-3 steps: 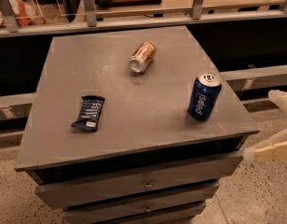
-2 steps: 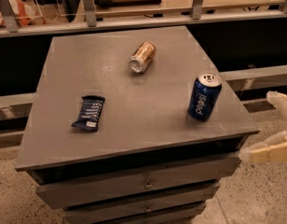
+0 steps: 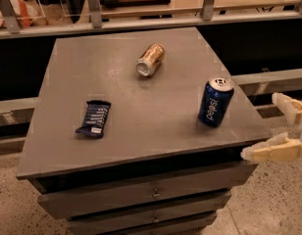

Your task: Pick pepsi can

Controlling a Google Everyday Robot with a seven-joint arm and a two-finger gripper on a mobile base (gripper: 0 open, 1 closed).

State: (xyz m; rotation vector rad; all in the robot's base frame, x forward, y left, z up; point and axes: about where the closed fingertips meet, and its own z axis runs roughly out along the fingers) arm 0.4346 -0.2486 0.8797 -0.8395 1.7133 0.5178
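Observation:
The pepsi can (image 3: 215, 102) is dark blue with white lettering and a silver top. It stands upright near the right front corner of the grey cabinet top (image 3: 136, 106). My gripper (image 3: 267, 126) is at the right edge of the view, off the cabinet's right front corner and lower right of the can. Its two cream fingers are spread wide apart with nothing between them. One fingertip (image 3: 254, 152) is just past the cabinet corner, the other (image 3: 280, 100) is further back.
A copper-coloured can (image 3: 150, 59) lies on its side at the middle back of the top. A flat dark blue snack wrapper (image 3: 94, 118) lies at the left front. Drawers (image 3: 151, 195) are below, and a railing with a shelf (image 3: 141, 18) runs behind the cabinet.
My gripper has shifted slightly left toward the cabinet corner. The cans and the wrapper have not moved.

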